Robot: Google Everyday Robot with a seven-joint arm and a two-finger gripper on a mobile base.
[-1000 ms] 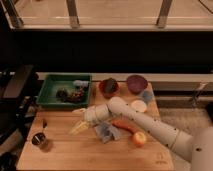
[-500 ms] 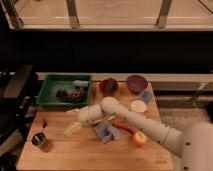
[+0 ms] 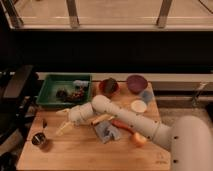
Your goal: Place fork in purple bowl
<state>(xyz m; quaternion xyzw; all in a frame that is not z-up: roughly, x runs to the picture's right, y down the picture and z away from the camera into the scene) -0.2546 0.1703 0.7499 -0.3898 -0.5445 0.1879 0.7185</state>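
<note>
The purple bowl (image 3: pixel 136 82) stands at the back right of the wooden table, far from the gripper. My white arm reaches in from the lower right, across the table to the left. Its gripper (image 3: pixel 61 120) hangs low over the left part of the board, its pale fingers spread open and nothing between them. A short, thin dark thing that looks like the fork (image 3: pixel 44 122) lies just left of the gripper, near the table's left edge.
A green tray (image 3: pixel 50 96) with dark items sits at the back left, and a reddish-orange bowl (image 3: pixel 108 86) stands beside it. Under the arm lie a pale-yellow bar (image 3: pixel 102 118), a carrot (image 3: pixel 122 125) and a grey-blue cloth (image 3: pixel 106 132). A metal cup (image 3: pixel 40 141) stands front left, and an orange fruit (image 3: pixel 139 139) lies front right.
The gripper has moved left across the board, from near the middle toward the left edge, staying open. Nothing on the table has shifted.
</note>
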